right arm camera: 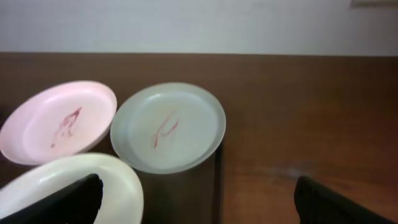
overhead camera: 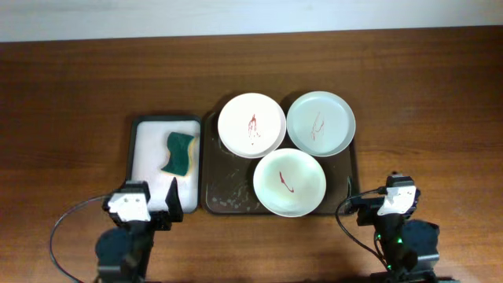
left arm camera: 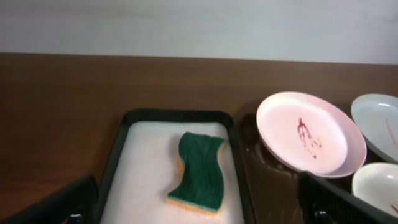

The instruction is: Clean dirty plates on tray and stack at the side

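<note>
Three plates with red smears lie on the dark brown tray (overhead camera: 228,196): a pink one (overhead camera: 251,124) at the back left, a pale-green one (overhead camera: 321,123) at the back right, and a third (overhead camera: 289,181) at the front. The back pair also show in the right wrist view (right arm camera: 59,121) (right arm camera: 168,127). My left gripper (overhead camera: 171,203) is open and empty at the front edge of the small tray. My right gripper (overhead camera: 357,203) is open and empty beside the brown tray's front right corner.
A black-rimmed white tray (overhead camera: 145,149) left of the brown tray holds a green and yellow sponge (overhead camera: 180,153), also in the left wrist view (left arm camera: 199,171). The wooden table (overhead camera: 71,94) surrounds both trays.
</note>
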{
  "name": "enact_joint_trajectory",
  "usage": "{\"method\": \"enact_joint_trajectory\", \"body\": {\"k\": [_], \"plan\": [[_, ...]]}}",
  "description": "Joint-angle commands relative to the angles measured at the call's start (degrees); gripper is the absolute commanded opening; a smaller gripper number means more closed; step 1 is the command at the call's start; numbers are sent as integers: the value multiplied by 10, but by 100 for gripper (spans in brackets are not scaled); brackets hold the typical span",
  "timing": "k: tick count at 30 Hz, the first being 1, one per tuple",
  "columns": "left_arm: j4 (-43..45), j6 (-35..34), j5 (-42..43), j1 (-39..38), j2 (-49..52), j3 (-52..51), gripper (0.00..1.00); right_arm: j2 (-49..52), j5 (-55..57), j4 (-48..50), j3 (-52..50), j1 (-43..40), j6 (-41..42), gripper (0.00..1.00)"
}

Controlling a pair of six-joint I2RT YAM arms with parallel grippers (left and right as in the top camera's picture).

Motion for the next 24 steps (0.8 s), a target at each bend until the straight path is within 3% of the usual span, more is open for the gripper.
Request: {"method": "enact_joint_trajectory", "body": {"k": [1,5,7,11,14,17,20,24], "plan": [[-45,9,2,4,113,97,99,106,-5,-53,95,4,8,99],[-126,9,42,4,289,219,99,283,-38,-137,213,4,8,99],[-217,9,49,4,412,323,99,401,-42,-209,300,4,8,99],[-339,9,45,4,535,449,99,537,-61,-303,425,4,8,99],[-315,9,45,4,575,449,99,570,-142,-304,430,4,8,99],[-214,9,45,4,605,449,100,570,-161,-271,430,4,8,99],[-152,9,45,3,686,449,92,570,-161,-271,430,4,8,99],[-131,9,45,3,826,449,84,570,-161,-269,430,4,8,99]]}}
